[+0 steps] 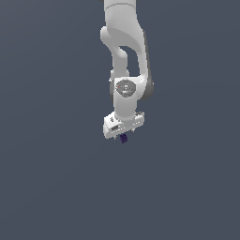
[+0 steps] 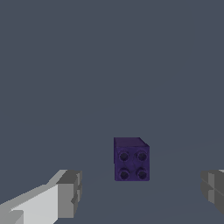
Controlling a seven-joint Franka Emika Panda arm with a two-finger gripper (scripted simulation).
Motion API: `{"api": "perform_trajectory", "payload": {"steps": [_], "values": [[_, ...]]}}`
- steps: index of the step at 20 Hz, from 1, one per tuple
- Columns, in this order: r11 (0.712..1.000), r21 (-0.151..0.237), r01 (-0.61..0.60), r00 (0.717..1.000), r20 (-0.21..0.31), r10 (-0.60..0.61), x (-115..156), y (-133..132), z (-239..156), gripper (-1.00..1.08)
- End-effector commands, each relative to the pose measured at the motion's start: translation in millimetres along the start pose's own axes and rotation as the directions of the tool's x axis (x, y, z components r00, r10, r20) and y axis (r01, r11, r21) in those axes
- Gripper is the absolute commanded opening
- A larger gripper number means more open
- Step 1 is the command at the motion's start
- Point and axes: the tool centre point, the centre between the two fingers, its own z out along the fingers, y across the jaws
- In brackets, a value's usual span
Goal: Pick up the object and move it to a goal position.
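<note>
Dark purple, nearly black, the object [image 2: 131, 159] is cube-like with no evident long axis; its face with four round studs is turned toward the wrist camera. It sits between the two grey fingertips [image 2: 70, 193], touching neither. The gripper [image 1: 123, 136] points downward, fingers spread apart. In the exterior view the block is mostly visible just below the gripper.
</note>
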Motion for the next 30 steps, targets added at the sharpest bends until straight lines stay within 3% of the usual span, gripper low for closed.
{"api": "perform_trajectory", "payload": {"steps": [1, 20, 21, 30], "values": [[1.0, 0.0, 0.01, 1.0, 0.001, -0.01, -1, -1, 2, 1.0], [1.0, 0.0, 0.011, 1.0, 0.001, -0.011, -1, -2, 52, 1.0], [1.0, 0.0, 0.011, 1.0, 0.001, -0.011, -1, -2, 52, -1.0], [1.0, 0.0, 0.011, 1.0, 0.001, -0.011, -1, -2, 52, -1.0]]}}
